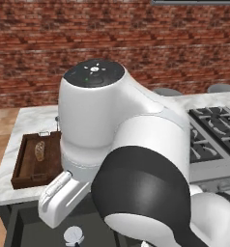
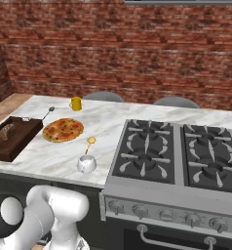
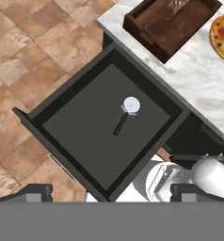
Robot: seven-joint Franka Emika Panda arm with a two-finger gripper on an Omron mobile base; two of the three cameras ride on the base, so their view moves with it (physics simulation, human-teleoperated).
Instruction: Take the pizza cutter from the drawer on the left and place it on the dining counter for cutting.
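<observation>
The cutter [image 3: 125,113] lies flat on the dark floor of the open drawer [image 3: 81,141], near its middle, touching none of the walls. Its pale wheel points toward the counter [image 3: 198,75] and its black handle toward the drawer front. In the left base view the wheel [image 1: 74,236] shows at the bottom edge, inside the drawer [image 1: 25,224], just under the arm's white link.

The gripper [image 3: 107,193] hangs high above the drawer, well clear of the cutter, with its two dark tips spread wide apart and nothing between them.

The drawer is pulled out from the dark cabinet under the counter's left end, over a brown tiled floor. On the counter [image 2: 49,156] just above it sits a wooden tray [image 2: 10,139] with a brownish loaf in it. Right of the tray lies a pizza [image 2: 63,130]. Beyond the pizza stands a yellow mug [image 2: 75,103], and a thin grey utensil [image 2: 48,113] lies between the mug and the tray. Near the counter's front edge, right of the pizza, stands a small white pot [image 2: 87,164], with a yellow-headed spatula [image 2: 90,143] just behind it. A black gas cooktop [image 2: 179,156] takes up the right part of the counter. A red brick wall [image 2: 118,53] runs across the far side, with grey chair backs [image 2: 104,96] showing in front of it.
</observation>
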